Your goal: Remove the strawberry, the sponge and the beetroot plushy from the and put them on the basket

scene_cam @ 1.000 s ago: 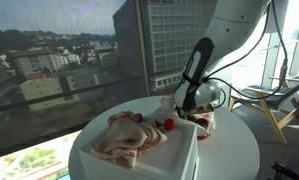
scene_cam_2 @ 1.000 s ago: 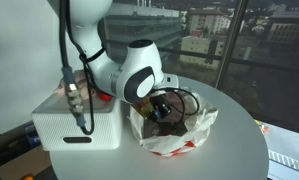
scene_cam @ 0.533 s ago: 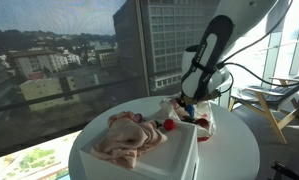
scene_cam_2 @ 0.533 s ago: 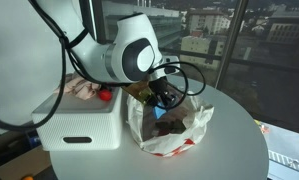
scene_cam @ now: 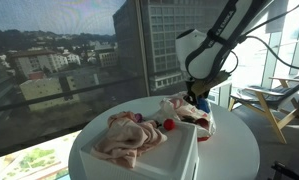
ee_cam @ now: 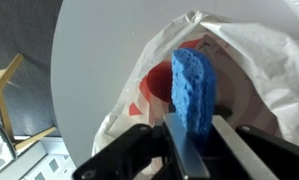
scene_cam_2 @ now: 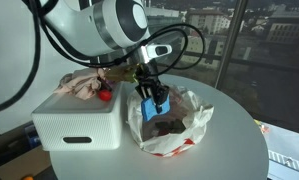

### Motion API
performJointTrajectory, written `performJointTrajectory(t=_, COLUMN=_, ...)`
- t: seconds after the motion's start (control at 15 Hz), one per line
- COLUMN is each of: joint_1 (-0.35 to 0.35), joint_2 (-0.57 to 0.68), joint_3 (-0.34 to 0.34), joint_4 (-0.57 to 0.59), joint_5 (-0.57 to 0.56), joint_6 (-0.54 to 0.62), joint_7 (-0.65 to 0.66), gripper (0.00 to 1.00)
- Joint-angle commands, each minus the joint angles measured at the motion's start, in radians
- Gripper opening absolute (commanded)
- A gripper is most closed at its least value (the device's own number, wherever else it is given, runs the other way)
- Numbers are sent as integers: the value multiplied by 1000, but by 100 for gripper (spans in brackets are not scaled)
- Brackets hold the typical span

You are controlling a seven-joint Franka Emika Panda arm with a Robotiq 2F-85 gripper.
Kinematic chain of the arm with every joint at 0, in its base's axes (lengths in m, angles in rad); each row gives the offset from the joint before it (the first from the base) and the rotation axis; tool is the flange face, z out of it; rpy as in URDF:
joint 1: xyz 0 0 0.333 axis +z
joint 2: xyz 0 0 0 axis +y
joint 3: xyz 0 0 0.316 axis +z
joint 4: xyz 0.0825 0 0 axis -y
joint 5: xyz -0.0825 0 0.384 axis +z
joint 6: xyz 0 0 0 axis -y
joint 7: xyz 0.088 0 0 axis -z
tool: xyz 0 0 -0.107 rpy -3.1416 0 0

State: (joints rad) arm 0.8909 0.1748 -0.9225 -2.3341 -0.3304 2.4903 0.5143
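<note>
My gripper (scene_cam_2: 152, 103) is shut on a blue sponge (scene_cam_2: 154, 104) and holds it just above a crumpled white and red bag (scene_cam_2: 179, 130) on the round table. The wrist view shows the sponge (ee_cam: 194, 88) upright between the two fingers (ee_cam: 197, 132), over the bag's opening (ee_cam: 239, 55). A dark lump, maybe the beetroot plushy (scene_cam_2: 170, 127), lies inside the bag. A red strawberry (scene_cam_2: 106, 95) sits on the white box-like basket (scene_cam_2: 79, 128), and it also shows in an exterior view (scene_cam: 170, 125). There the gripper (scene_cam: 201, 100) hangs above the bag (scene_cam: 189, 113).
A pinkish crumpled cloth (scene_cam: 124, 138) covers much of the basket top (scene_cam: 174, 150). The round white table (scene_cam_2: 224, 145) has bare room beside the bag. Large windows stand behind. A wooden chair (scene_cam: 264, 105) stands beyond the table.
The gripper has risen out of the bag with the blue sponge in its fingers, and the arm has lifted higher. The strawberry and cloth have not moved.
</note>
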Motion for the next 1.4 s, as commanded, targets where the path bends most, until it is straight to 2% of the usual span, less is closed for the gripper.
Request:
performJointTrajectory(t=0.0, joint_1=88, joint_2=-232, joint_3=-12, joint_4=-64, joint_5=-187, joint_6=-35, joint_7=3, gripper=19)
performJointTrajectory(t=0.07, joint_1=-76, joint_2=-291, joint_3=180, joint_4=-68, joint_5=-260, joint_6=-46, joint_7=25, gripper=19)
performJointTrajectory(t=0.13, joint_1=-96, joint_2=-315, joint_3=233, joint_4=-78, joint_5=-278, joint_6=-38, joint_7=11, gripper=20)
performJointTrajectory(t=0.27, joint_1=-182, joint_2=-348, joint_3=388, joint_4=-101, joint_5=-246, joint_6=-4, joint_7=-38, gripper=19)
performJointTrajectory(t=0.53, joint_1=-374, joint_2=-307, joint_3=707, joint_4=-103, joint_5=-21, joint_6=109, joint_7=-232, gripper=20)
performJointTrajectory(t=0.73, joint_1=-458, joint_2=-215, joint_3=858, joint_4=-81, joint_5=199, joint_6=226, joint_7=-453, gripper=19)
performJointTrajectory(t=0.93, joint_1=-526, joint_2=-103, joint_3=963, joint_4=-45, joint_5=320, joint_6=284, joint_7=-591, gripper=19)
performJointTrajectory(t=1.0, joint_1=-549, joint_2=-76, joint_3=992, joint_4=-37, joint_5=343, joint_6=293, joint_7=-620, gripper=45)
performJointTrajectory(t=1.13, joint_1=-589, joint_2=-44, joint_3=1039, joint_4=-21, joint_5=363, joint_6=279, joint_7=-650, gripper=53)
performJointTrajectory(t=1.33, joint_1=-641, joint_2=-56, joint_3=1104, joint_4=-19, joint_5=431, joint_6=240, joint_7=-719, gripper=75)
